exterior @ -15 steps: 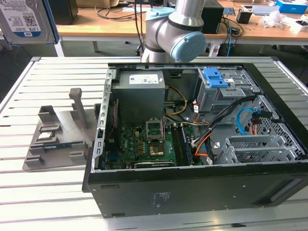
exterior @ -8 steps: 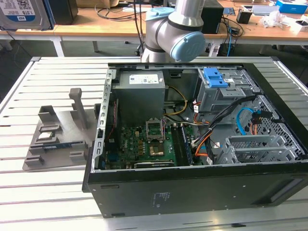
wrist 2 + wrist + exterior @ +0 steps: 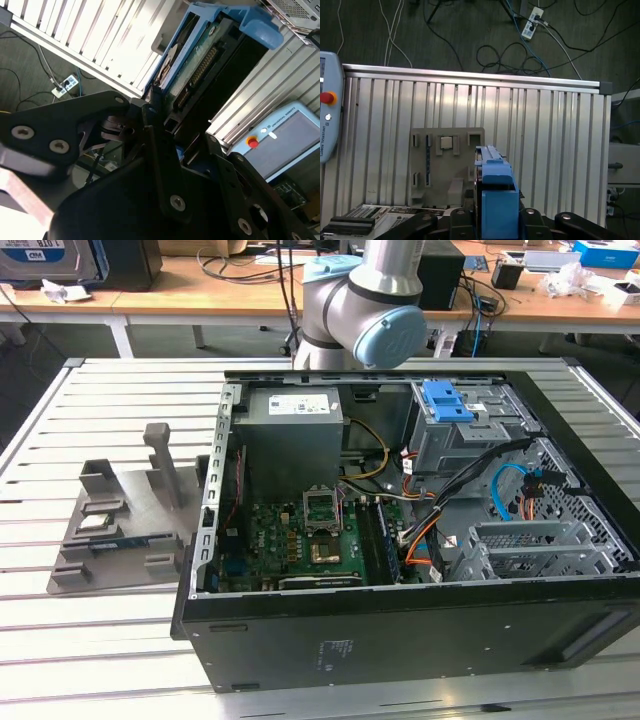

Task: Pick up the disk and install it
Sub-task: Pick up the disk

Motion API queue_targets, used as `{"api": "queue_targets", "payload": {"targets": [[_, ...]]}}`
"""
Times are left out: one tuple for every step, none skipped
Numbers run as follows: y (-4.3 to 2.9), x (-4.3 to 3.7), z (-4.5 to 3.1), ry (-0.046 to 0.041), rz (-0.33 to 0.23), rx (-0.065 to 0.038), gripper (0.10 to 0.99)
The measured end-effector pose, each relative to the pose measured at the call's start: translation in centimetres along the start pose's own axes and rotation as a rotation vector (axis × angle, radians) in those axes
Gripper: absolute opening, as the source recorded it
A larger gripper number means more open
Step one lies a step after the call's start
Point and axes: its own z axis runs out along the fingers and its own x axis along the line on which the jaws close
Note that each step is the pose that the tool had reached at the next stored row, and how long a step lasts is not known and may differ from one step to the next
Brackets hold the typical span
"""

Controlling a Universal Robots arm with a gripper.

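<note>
Disk (image 3: 200,60), a flat silver-grey hard drive with blue plastic side rails, is clamped by the closed fingers of the black gripper (image 3: 155,117), above the ribbed aluminium table (image 3: 545,140). It is best kept square to the grey metal drive cage (image 3: 465,440), at two o'clock in the open black computer case (image 3: 400,640), clear of the blue cable (image 3: 505,480).
</note>
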Motion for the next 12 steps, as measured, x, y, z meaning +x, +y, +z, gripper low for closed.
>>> {"api": "queue_targets", "payload": {"targets": [[0.0, 0.0, 0.0, 0.0, 0.0, 0.0, 0.365], [0.0, 0.0, 0.0, 0.0, 0.0, 0.0, 0.365], [0.0, 0.0, 0.0, 0.0, 0.0, 0.0, 0.365], [-0.11, 0.01, -0.01, 0.0, 0.0, 0.0, 0.365], [-0.31, 0.02, -0.02, 0.0001, 0.0, 0.0, 0.365], [-0.69, 0.04, -0.03, 0.0004, 0.0, 0.0, 0.365], [-1.47, 0.09, -0.06, 0.0009, 0.0, 0.0, 0.365], [-1.93, 0.12, -0.08, 0.0013, 0.0, 0.0, 0.365], [-2.41, 0.15, -0.1, 0.0017, 0.0, 0.0, 0.365], [-2.86, 0.17, -0.12, 0.0022, 0.0, 0.0, 0.365], [-3.34, 0.19, -0.13, 0.0026, 0.0, 0.0, 0.365], [-3.84, 0.21, -0.16, 0.0031, 0.0, 0.0, 0.365]]}}
